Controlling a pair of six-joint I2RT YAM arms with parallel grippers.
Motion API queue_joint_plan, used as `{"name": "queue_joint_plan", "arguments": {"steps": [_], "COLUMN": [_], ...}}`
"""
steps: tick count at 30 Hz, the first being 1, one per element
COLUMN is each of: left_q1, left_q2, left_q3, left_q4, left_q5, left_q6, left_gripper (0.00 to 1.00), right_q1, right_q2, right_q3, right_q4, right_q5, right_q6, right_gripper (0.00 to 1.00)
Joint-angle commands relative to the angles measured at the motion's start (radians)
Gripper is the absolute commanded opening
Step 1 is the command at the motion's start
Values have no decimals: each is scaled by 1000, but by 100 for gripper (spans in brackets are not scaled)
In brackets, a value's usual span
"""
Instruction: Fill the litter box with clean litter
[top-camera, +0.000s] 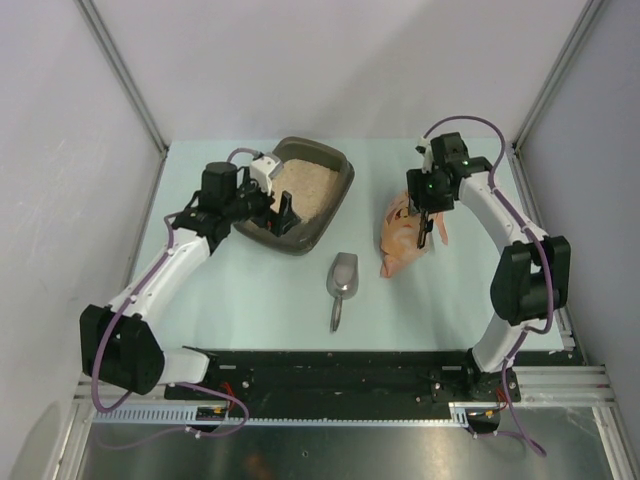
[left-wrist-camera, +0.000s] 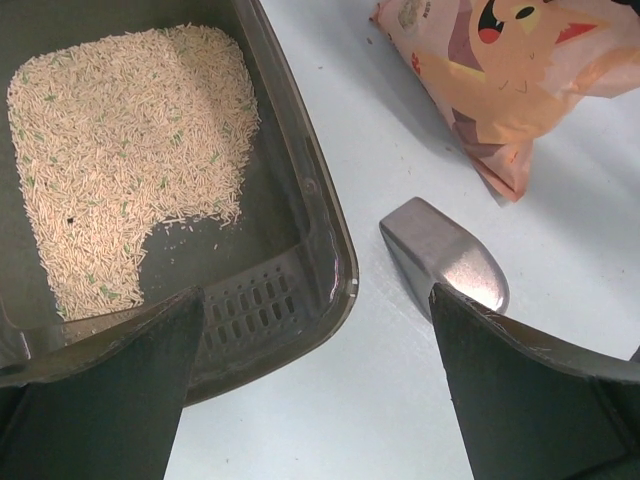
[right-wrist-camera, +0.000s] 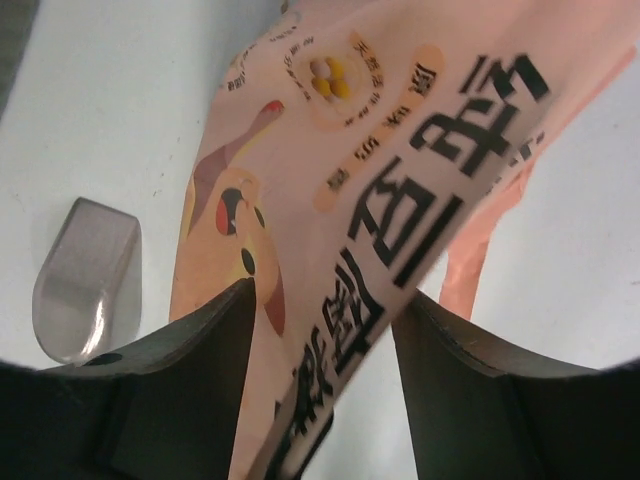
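The dark grey-brown litter box (top-camera: 335, 195) sits at the back of the table, with pale beige clean litter (top-camera: 305, 188) spread over part of its floor. My left gripper (top-camera: 278, 215) hovers over the box's near corner, open and empty. In the left wrist view its gripper (left-wrist-camera: 315, 295) spans the litter box rim (left-wrist-camera: 320, 200), and the clean litter (left-wrist-camera: 120, 150) lies beyond. My right gripper (top-camera: 428, 232) reaches down onto the pink cat bag (top-camera: 400, 240). In the right wrist view, the gripper (right-wrist-camera: 325, 290) is open and straddles a raised fold of the bag (right-wrist-camera: 400, 150).
A grey metal scoop (top-camera: 342, 278) lies between box and bag, handle toward the arm bases. The scoop (left-wrist-camera: 445, 260) lies right of the box corner, with the bag (left-wrist-camera: 510, 70) beyond it. The scoop (right-wrist-camera: 85, 275) lies left of the bag. Grey walls enclose the table.
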Motion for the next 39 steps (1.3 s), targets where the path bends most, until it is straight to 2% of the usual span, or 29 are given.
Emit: {"name": "queue_joint_plan", "arguments": {"steps": [1,2,4,5,6,8,9,11,17,23,31,39], "left_q1": [-6,-6,-7,-6,-6,-6,-6,-6,-7,-9,-26,-49], "left_q2": [-31,-29,-25,-20,-19,-15,-15,-14,-2,11,14,21], "left_q3": [-17,-17,-16,-14,-13,-10,-10,-13,-11,-8,-10,2], "left_q4": [16,16,16,16,16,16,16,16,15,16,14,0], "left_q5": [38,40,47,49,52,56,58,56,67,78,115,144], "left_q6": [40,40,38,35,35,33,33,33,24,20,38,69], "left_gripper": [100,100,100,100,100,100,100,100,100,100,100,100], "right_q1": [28,41,48,53,59,71,88,99,143,187,196,214], "right_q2": [35,40,50,52,49,38,23,1,-75,-141,-213,-201], "right_q3": [78,80,80,77,77,69,65,49,6,9,6,-1], "right_q4": [30,36,36,39,37,31,30,24,-67,-197,-213,-69], "right_q5": [-24,-24,-42,-59,-105,-133,-136,-156,-306,-360,-268,-240], "right_q6": [16,10,-28,-31,-69,-148,-174,-249,-473,-721,-1117,-1194], "right_gripper": [59,58,46,39,27,17,7,0,0,0,0,0]}}
